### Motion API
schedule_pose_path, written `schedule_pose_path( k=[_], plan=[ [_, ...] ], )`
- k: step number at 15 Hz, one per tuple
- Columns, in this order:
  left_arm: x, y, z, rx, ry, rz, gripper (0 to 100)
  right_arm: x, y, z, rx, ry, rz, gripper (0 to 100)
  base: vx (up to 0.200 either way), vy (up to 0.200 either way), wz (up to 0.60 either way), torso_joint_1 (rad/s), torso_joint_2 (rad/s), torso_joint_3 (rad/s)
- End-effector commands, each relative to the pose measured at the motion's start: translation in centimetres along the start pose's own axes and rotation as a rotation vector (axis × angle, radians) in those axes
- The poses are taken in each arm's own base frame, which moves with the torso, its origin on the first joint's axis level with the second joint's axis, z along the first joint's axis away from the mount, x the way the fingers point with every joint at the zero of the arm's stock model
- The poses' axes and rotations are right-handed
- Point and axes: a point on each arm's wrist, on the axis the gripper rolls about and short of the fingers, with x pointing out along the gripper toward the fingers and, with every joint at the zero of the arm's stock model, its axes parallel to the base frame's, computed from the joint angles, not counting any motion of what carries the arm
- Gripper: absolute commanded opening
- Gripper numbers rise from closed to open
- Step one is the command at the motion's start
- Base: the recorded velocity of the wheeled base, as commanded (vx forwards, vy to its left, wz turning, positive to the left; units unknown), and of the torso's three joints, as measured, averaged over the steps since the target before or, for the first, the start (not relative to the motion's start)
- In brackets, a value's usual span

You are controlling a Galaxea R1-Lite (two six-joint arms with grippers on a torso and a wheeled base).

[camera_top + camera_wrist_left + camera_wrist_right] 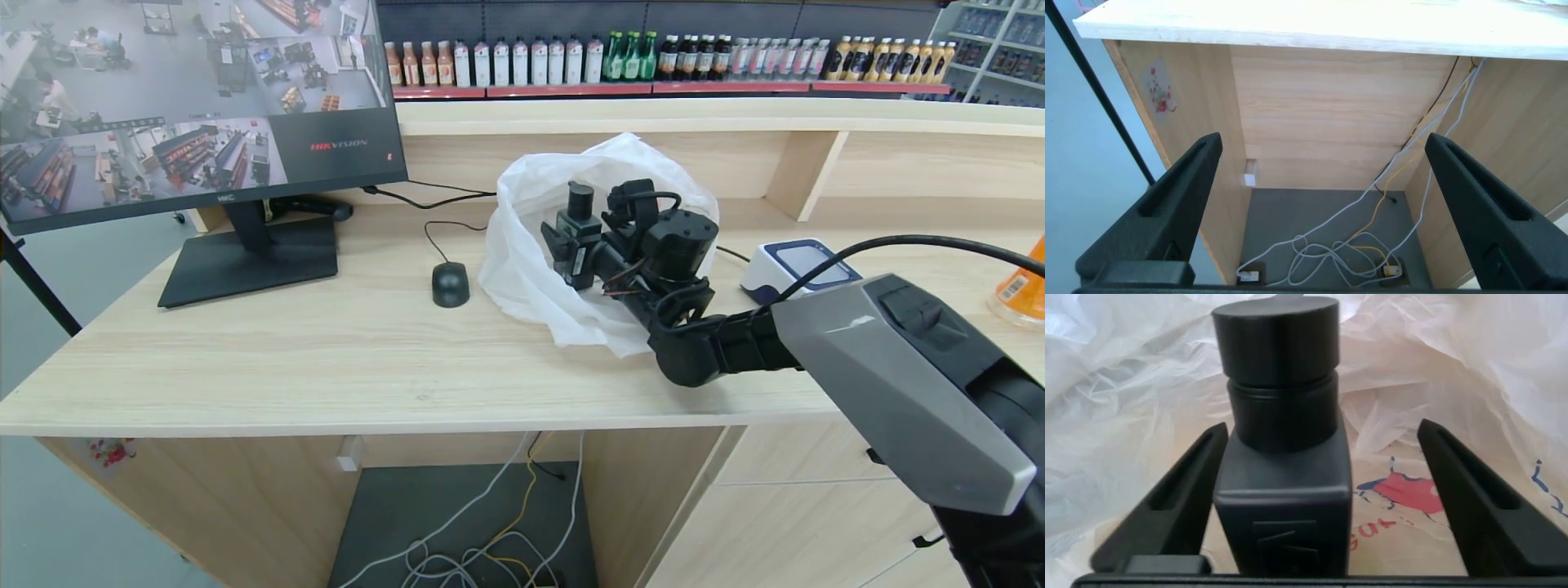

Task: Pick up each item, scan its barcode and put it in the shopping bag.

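Note:
A white plastic shopping bag [522, 253] stands open on the wooden counter [326, 351]. My right gripper [575, 241] is inside its mouth. Between the open fingers stands a black bottle [1282, 457] with a round black cap [580, 198], upright. One finger [1176, 506] lies close against the bottle's side, and the other finger [1486, 506] stands well apart from it. The bag's plastic [1127, 392] surrounds them, with red print [1409, 498] behind the bottle. My left gripper [1323, 139] is open and empty in front of the counter's edge, facing the cabinet recess.
A white and blue barcode scanner [796, 265] sits right of the bag. An orange bottle [1020, 286] stands at the counter's far right edge. A black mouse [450, 283] and a monitor [196, 106] are to the left. Loose cables [1347, 245] lie under the counter.

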Motion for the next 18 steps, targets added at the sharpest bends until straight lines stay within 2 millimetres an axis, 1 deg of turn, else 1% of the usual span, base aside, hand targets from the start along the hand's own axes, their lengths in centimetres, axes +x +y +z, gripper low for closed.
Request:
schedule_pose_path(
  k=[1, 3, 5, 6, 7, 9, 11, 12, 14, 16, 18],
  plan=[
    [0.0, 0.0, 0.0, 0.000, -0.001, 0.001, 100, -0.1, -0.4, 0.9, -0.001, -0.016, -0.006, 100, 0.000, 0.000, 0.00, 0.000, 0.00, 0.000],
    [0.0, 0.0, 0.0, 0.000, -0.001, 0.001, 100, -0.2, -0.6, 1.4, -0.001, -0.027, -0.009, 100, 0.000, 0.000, 0.00, 0.000, 0.00, 0.000],
    [0.0, 0.0, 0.0, 0.000, -0.001, 0.001, 100, -0.3, -0.6, 2.5, -0.001, -0.047, -0.008, 100, 0.000, 0.000, 0.00, 0.000, 0.00, 0.000],
    [0.0, 0.0, 0.0, 0.000, -0.001, 0.001, 100, -0.3, -0.6, 2.5, -0.001, -0.047, -0.008, 100, 0.000, 0.000, 0.00, 0.000, 0.00, 0.000],
    [0.0, 0.0, 0.0, 0.000, -0.001, 0.001, 100, -0.5, -0.6, 3.8, -0.003, -0.068, -0.002, 100, 0.000, 0.000, 0.00, 0.000, 0.00, 0.000],
    [0.0, 0.0, 0.0, 0.000, -0.001, -0.001, 100, -1.1, -0.7, 5.3, -0.006, -0.082, -0.003, 100, 0.000, 0.000, 0.00, 0.000, 0.00, 0.000],
    [0.0, 0.0, 0.0, 0.000, -0.001, -0.001, 100, -2.3, -1.4, 6.9, -0.027, -0.076, -0.013, 100, 0.000, 0.000, 0.00, 0.000, 0.00, 0.000],
    [0.0, 0.0, 0.0, 0.000, -0.001, 0.001, 100, -2.9, -1.4, 7.6, -0.030, -0.074, -0.013, 100, 0.000, 0.000, 0.00, 0.000, 0.00, 0.000],
    [0.0, 0.0, 0.0, 0.000, -0.001, 0.001, 100, -5.1, -1.4, 9.9, -0.032, -0.078, -0.018, 100, 0.000, 0.000, 0.00, 0.000, 0.00, 0.000],
    [0.0, 0.0, 0.0, 0.003, -0.001, 0.001, 100, -7.8, -1.5, 11.2, -0.033, -0.084, -0.025, 100, 0.000, 0.000, 0.00, 0.000, 0.00, 0.000],
    [0.0, 0.0, 0.0, 0.003, -0.001, -0.001, 100, -11.1, -1.5, 10.8, -0.032, -0.094, -0.025, 100, 0.000, 0.000, 0.00, 0.000, 0.00, 0.000]
  ],
)
